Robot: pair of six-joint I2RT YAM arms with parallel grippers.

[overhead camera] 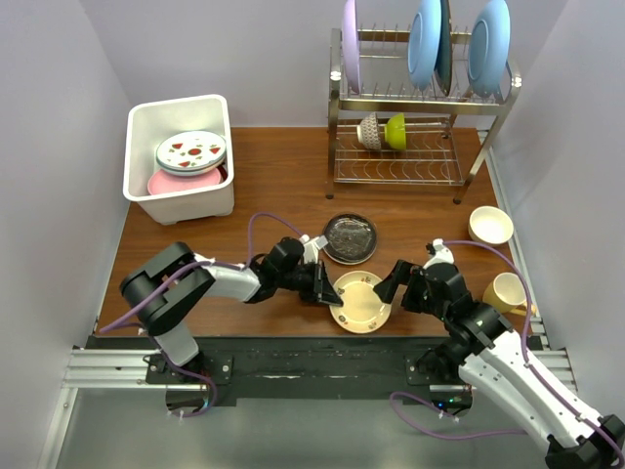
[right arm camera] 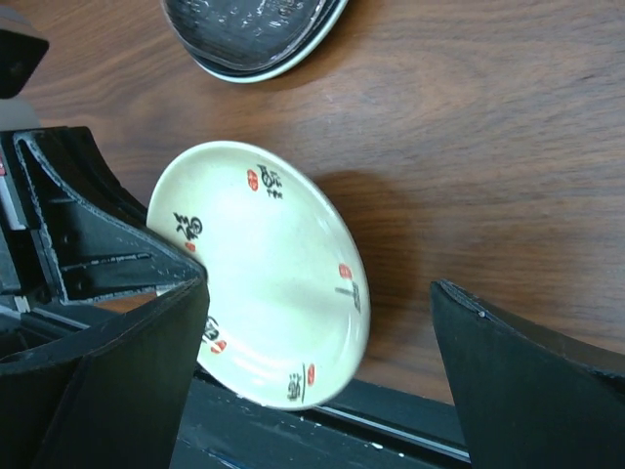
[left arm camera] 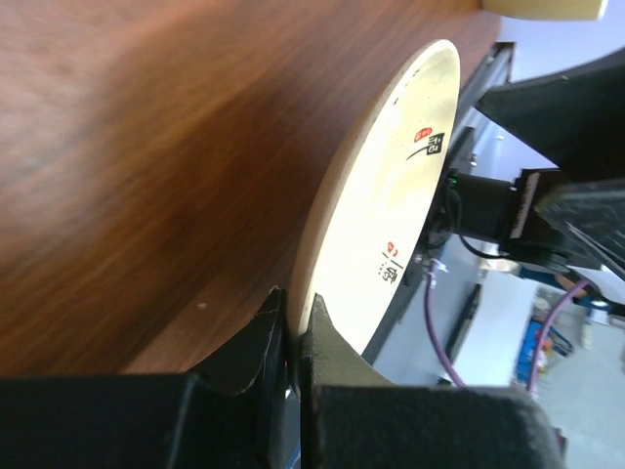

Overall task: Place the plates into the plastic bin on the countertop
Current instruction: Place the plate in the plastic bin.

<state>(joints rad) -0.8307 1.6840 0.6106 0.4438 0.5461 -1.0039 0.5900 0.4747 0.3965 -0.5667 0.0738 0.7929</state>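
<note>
- Step in hand: moving the small yellowish plate (overhead camera: pixel 363 301) (left arm camera: pixel 381 205) (right arm camera: pixel 269 269) to the plastic bin (overhead camera: pixel 181 107). The plate is gripped but has not been carried off.
- Left gripper (overhead camera: pixel 327 291) (left arm camera: pixel 293 332): the jaws are almost closed and pinch the plate's rim. The plate projects ahead of the jaws, tilted up off the countertop (overhead camera: pixel 283 176). Whether its low edge touches the wood cannot be told.
- Right gripper (overhead camera: pixel 398 278) (right arm camera: pixel 317 313): the jaws are spread fully and hold nothing. The plate sits between the two fingers and, in the right wrist view, touches neither.
- Dark glass plate (overhead camera: pixel 350 237) (right arm camera: pixel 254 34): lies flat just beyond the left jaws, apart from the held plate.
- The bin stands well apart from the left jaws, to the far left. It holds the fruit-motif plate (overhead camera: pixel 191 150) on top of the pink plate (overhead camera: pixel 171 184).
- Next move, as a judgement: withdraw the right gripper clear, lift the plate, carry it over the bin's rolled rim, lower it onto the stack, then open the jaws. The pinch on the rim is narrow, so keep the tilt steady in transit.
</note>
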